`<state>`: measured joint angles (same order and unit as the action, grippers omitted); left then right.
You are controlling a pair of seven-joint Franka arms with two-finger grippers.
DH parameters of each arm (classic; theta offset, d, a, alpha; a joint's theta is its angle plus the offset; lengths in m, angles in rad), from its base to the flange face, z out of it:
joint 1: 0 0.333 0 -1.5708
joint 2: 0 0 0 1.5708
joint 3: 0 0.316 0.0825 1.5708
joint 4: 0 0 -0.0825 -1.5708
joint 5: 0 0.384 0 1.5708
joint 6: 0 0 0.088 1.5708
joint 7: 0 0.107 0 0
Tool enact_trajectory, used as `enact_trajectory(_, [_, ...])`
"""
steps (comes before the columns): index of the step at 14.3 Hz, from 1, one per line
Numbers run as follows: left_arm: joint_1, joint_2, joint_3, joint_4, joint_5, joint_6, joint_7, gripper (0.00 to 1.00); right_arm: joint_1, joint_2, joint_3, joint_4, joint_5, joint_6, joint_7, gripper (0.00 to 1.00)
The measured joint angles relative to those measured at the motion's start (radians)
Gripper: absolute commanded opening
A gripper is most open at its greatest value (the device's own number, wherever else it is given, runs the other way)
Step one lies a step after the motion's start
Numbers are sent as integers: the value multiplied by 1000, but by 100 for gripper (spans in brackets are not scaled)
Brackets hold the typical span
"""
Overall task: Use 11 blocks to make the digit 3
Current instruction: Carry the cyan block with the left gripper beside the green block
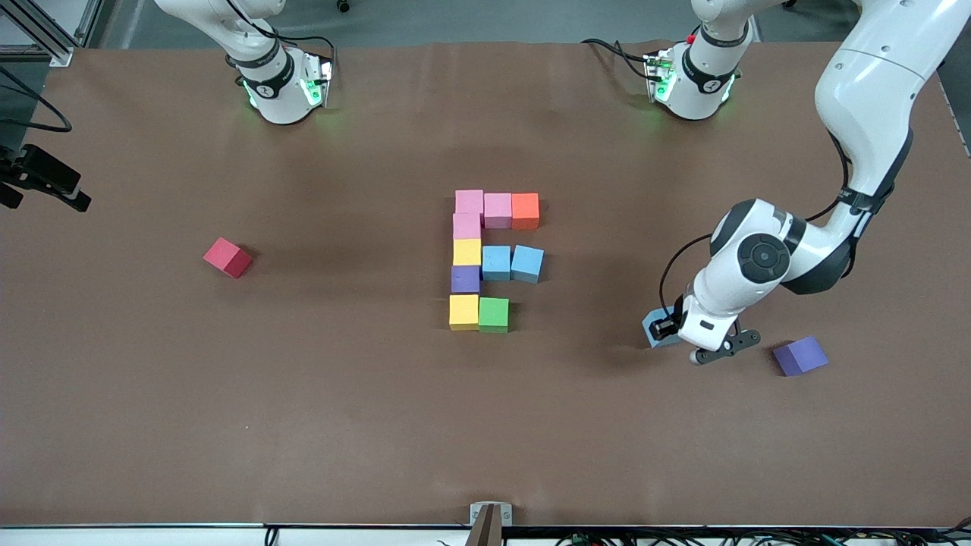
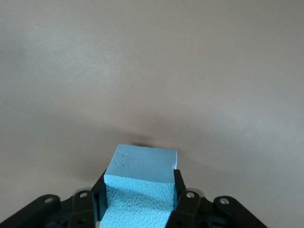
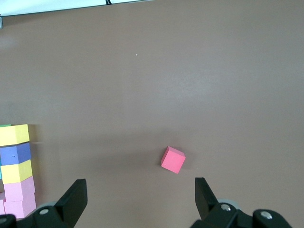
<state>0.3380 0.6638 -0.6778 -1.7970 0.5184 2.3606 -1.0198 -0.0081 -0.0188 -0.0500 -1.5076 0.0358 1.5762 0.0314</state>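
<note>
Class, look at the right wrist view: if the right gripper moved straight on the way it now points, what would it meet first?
Probably bare table. The right gripper, jaws open, has the red cube nearest its line, though depth is unclear.

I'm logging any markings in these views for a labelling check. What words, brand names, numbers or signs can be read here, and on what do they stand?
No readable text anywhere.
Blocks: plain coloured faces, no print.
Light blue block in the left gripper: only foam texture.
Arm bases: a small round dark emblem on each, too small to read.
Table: unmarked.
</note>
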Motion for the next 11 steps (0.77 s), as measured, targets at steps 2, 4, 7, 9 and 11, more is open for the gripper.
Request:
enact_trajectory(2, [-60,37,1,83,-25,-43,-196,26,0,0,0,0,0,1,0,100])
enact_trajectory(4, [-128,63,6,149,-54,-61,-403,26,0,0,0,0,0,3,0,100])
enact_trajectory(7, [-194,88,32,204,-78,-68,-636,26,0,0,0,0,0,3,0,100])
enact_trajectory(9, [-218,105,42,224,-79,-68,-772,26,0,0,0,0,0,3,0,100])
enact_trajectory(11, [-259,120,55,251,-88,-68,-883,26,0,0,0,0,0,4,0,100])
